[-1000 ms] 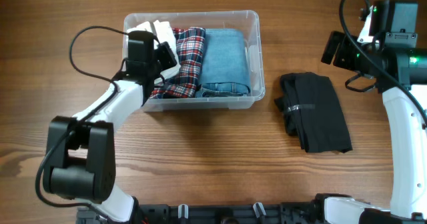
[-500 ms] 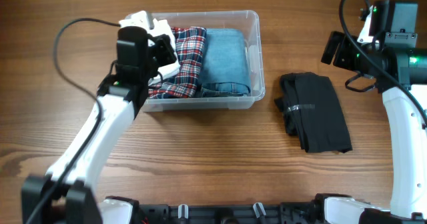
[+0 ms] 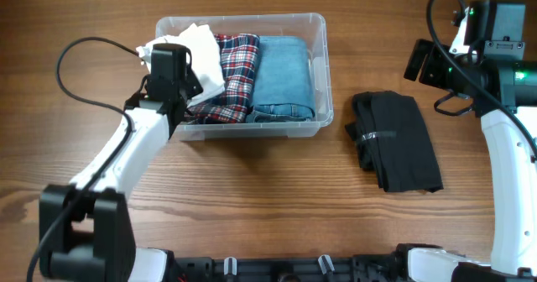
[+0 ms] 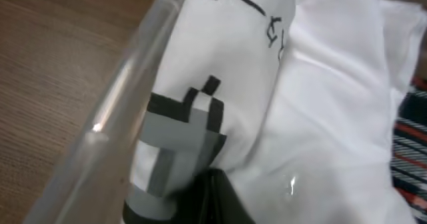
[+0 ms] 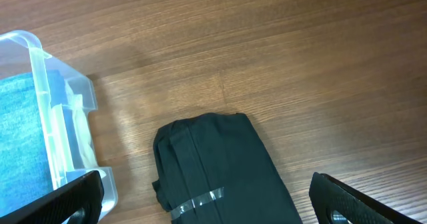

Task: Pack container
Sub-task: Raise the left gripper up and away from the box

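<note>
The clear container [image 3: 324, 62] stands at the back middle of the table. It holds a white garment [image 3: 204, 49] at its left end, a plaid shirt [image 3: 237, 74] and folded blue jeans [image 3: 284, 76]. My left gripper [image 3: 179, 74] is over the bin's left end, shut on the white garment [image 4: 320, 111]. The garment's black and grey print lies beside the bin's rim [image 4: 123, 101]. A dark finger [image 4: 215, 199] is buried in the cloth. My right gripper [image 5: 205, 184] is open and empty, high above a black folded garment [image 5: 227, 164] that is taped shut.
The black folded garment [image 3: 396, 141] lies on the wood to the right of the container [image 5: 47, 111]. The right arm [image 3: 470, 55] stands at the far right. Bare wooden table runs along the front and left.
My left gripper has drawn back toward the bin's left front corner, and more of the white garment shows at the bin's left end. The right arm has not moved.
</note>
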